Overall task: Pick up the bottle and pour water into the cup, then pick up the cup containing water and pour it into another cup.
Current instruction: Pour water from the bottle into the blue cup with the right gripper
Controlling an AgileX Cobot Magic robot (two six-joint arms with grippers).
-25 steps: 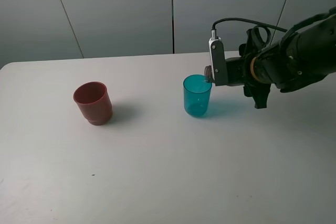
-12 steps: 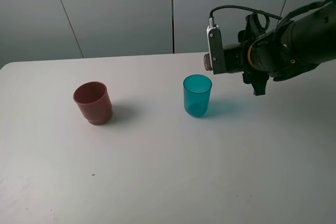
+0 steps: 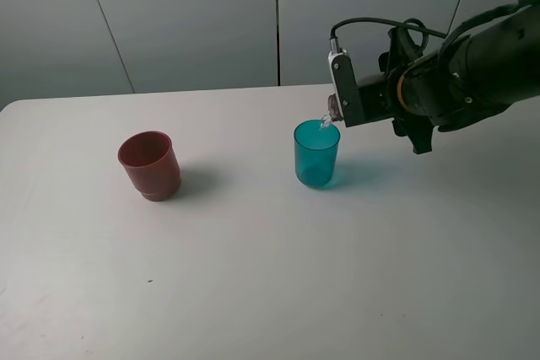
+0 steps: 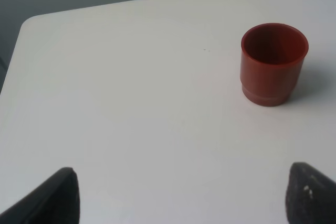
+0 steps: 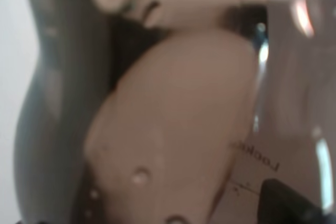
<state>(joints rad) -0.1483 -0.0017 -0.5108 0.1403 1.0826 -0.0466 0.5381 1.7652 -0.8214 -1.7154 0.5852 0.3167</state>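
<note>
My right gripper (image 3: 364, 101) is shut on the bottle (image 3: 335, 108), which lies tipped on its side. Only its neck shows past the arm in the exterior high view, just above the right rim of the teal cup (image 3: 317, 154). A thin stream of water (image 3: 325, 122) falls from the neck into the teal cup. The bottle's smoky brown body (image 5: 173, 129) fills the right wrist view. The red-brown cup (image 3: 149, 165) stands upright at the left and also shows in the left wrist view (image 4: 273, 64). My left gripper (image 4: 184, 203) is open and empty, well short of the red-brown cup.
The white table (image 3: 253, 276) carries only the two cups. Its left edge and rounded corner (image 4: 26, 24) show in the left wrist view. A grey panelled wall (image 3: 194, 14) stands behind the table.
The right arm rose from the teal cup's rim and ended slightly higher, with the neck back over the cup. Water now streams from the neck. Both cups stay put.
</note>
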